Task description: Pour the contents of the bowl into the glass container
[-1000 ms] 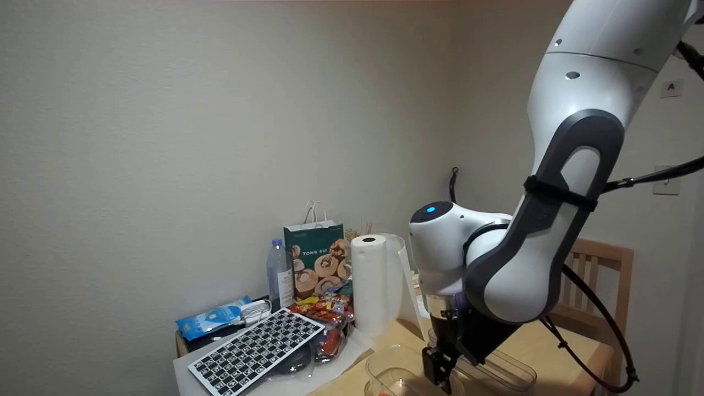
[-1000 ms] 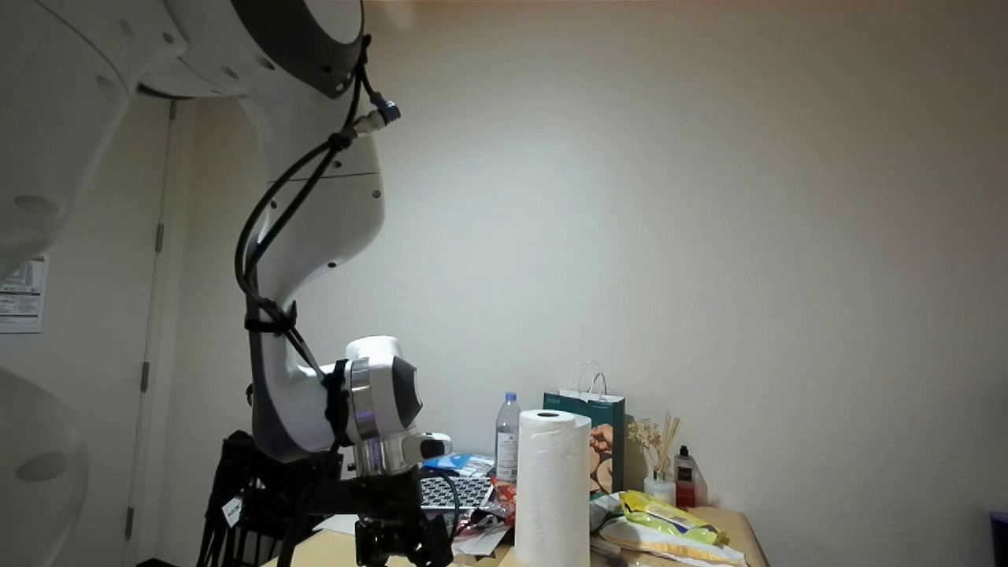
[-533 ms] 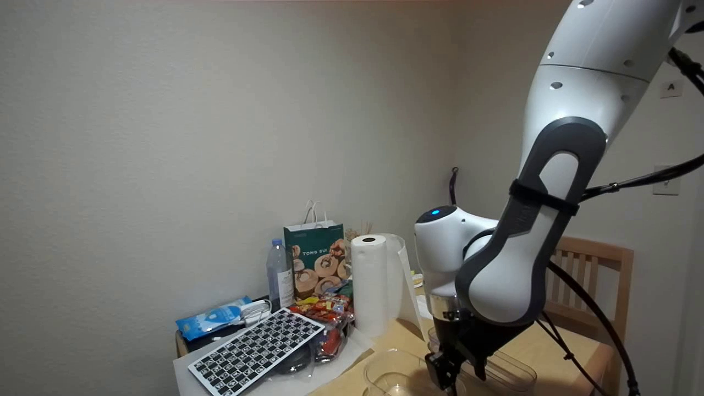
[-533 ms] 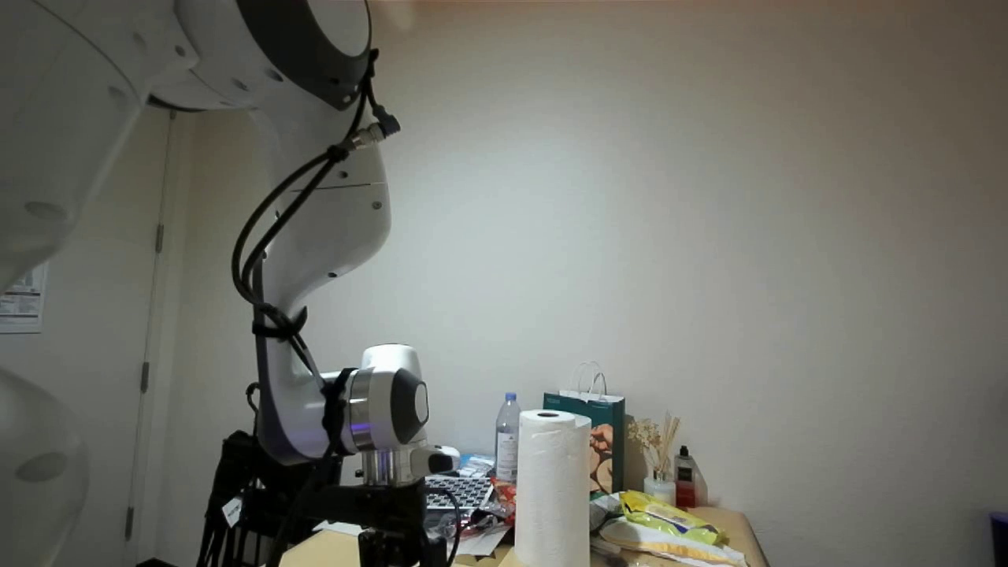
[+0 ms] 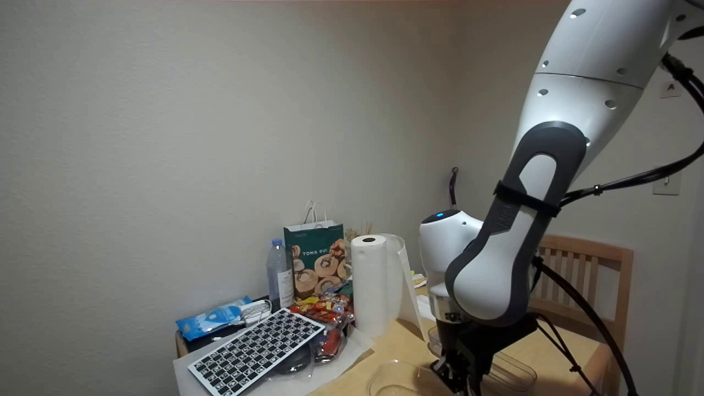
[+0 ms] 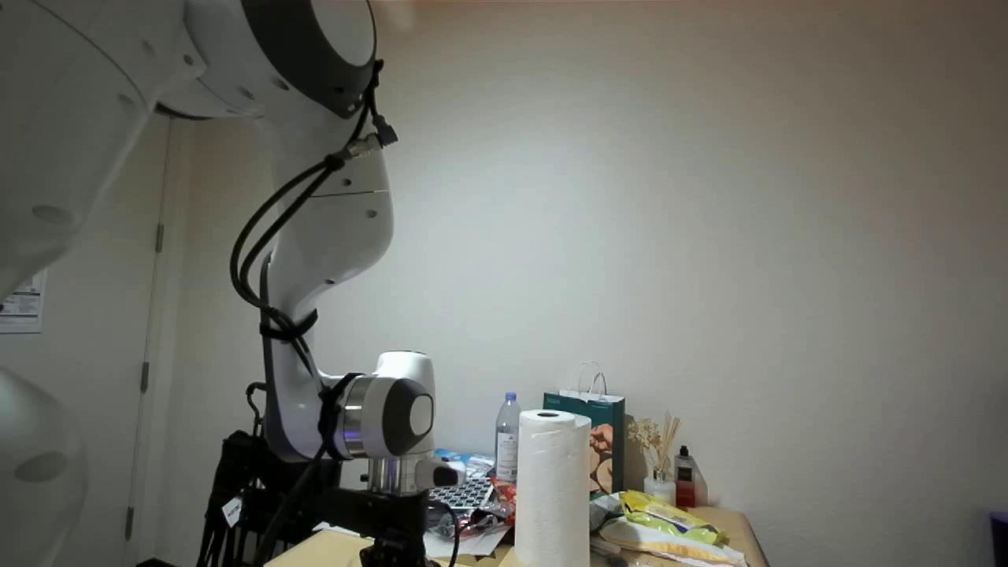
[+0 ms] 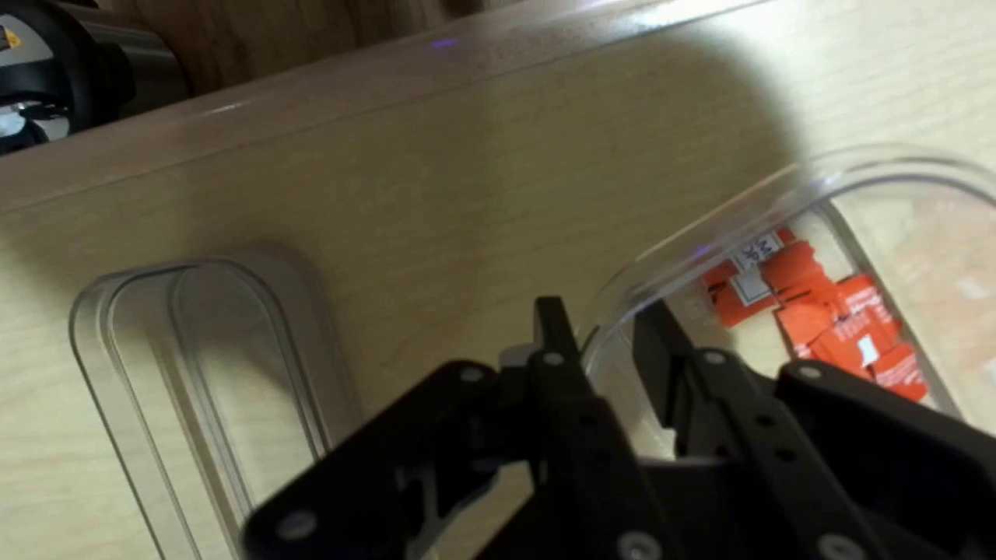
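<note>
Fingers (image 7: 554, 327) stood spread astride the rim of the bowl (image 7: 724, 229), right of the container (image 7: 206, 404) in the wrist view, where a shallow or off-centre pinch could have let the bowl swivel, spilling the red pieces (image 7: 852, 334) early.

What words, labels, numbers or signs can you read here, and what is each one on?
"TONG SUI", second word uncertain: green paper bag.
"A": wall sign.
Too blurred: print on the red pieces.
Too small or blurred: bottle label, door notice, white tag, yellow packet, blue packet, red packets, faint print on the arm.
</note>
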Available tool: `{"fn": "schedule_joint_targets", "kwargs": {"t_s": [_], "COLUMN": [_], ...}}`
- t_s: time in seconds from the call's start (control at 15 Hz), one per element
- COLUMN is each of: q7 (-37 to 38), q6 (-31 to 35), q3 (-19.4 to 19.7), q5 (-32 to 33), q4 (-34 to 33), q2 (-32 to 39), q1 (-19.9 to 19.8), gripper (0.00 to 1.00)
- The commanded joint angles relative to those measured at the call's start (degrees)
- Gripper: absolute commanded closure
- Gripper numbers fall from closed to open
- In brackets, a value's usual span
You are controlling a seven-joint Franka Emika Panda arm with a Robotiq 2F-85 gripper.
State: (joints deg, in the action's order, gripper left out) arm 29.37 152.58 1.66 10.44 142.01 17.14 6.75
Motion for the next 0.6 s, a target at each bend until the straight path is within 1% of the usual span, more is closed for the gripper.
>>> {"fn": "schedule_joint_targets", "kwargs": {"t_s": [0.0, 0.07, 0.13, 0.33, 0.4, 0.53], "q7": [-4.1, -4.8, -5.6, -5.9, -5.4, -2.0], "q6": [0.9, 0.7, 0.4, -0.3, -0.6, -1.8], "q3": [-0.3, -0.6, -0.8, -0.6, -0.3, 1.4], "q5": [-4.6, -5.8, -7.1, -9.3, -9.3, -7.4], "q4": [0.7, 0.6, 0.5, 0.5, 0.4, -0.1], "q2": [0.4, 0.2, 0.1, 0.1, 0.0, 0.0], "q1": [-0.6, -0.8, -1.0, -0.7, -0.4, 0.9], "gripper": [0.94, 0.95, 0.93, 0.93, 0.92, 0.92]}}
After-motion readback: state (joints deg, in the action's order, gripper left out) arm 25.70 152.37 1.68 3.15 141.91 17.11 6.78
